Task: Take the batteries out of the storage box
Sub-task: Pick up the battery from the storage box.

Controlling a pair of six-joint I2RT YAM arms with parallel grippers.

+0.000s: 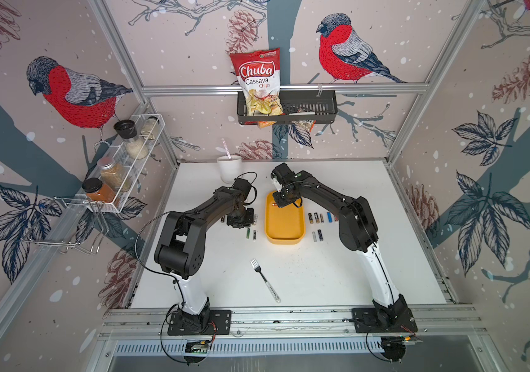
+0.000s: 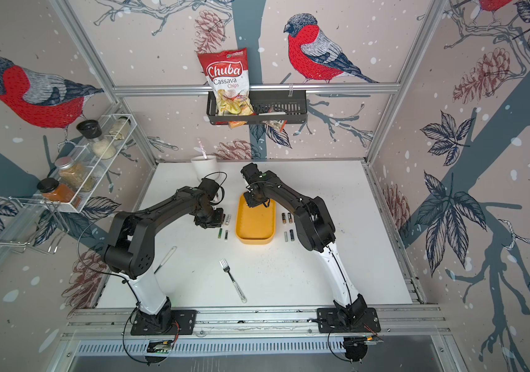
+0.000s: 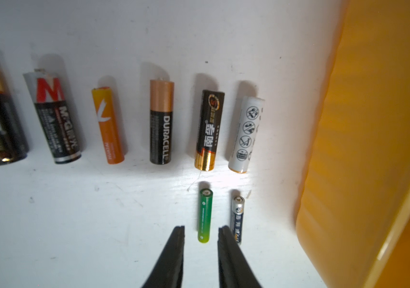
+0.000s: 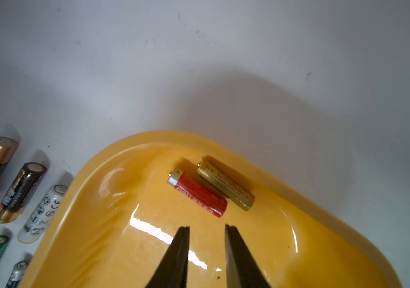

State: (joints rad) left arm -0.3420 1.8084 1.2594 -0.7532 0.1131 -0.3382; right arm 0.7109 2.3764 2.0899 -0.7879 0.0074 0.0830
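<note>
Your left arm is elbow-up, wrist pitched down over the left row of batteries [image 3: 161, 122] lying on the worktop [image 1: 321, 273] just left of the storage box [image 1: 284, 240]. Left gripper [image 3: 201, 227]: narrow gap, holding nothing. A green battery [image 3: 205, 215] shows through the gap. Your right arm reaches over the box's far end. Right gripper [image 4: 207, 227]: also slightly parted and empty, near a red battery [image 4: 197, 194] and a gold battery [image 4: 225, 183] lying side by side inside. The right row of batteries [image 1: 316, 218] lies beside the box. In both top views the wrists hide the fingertips.
</note>
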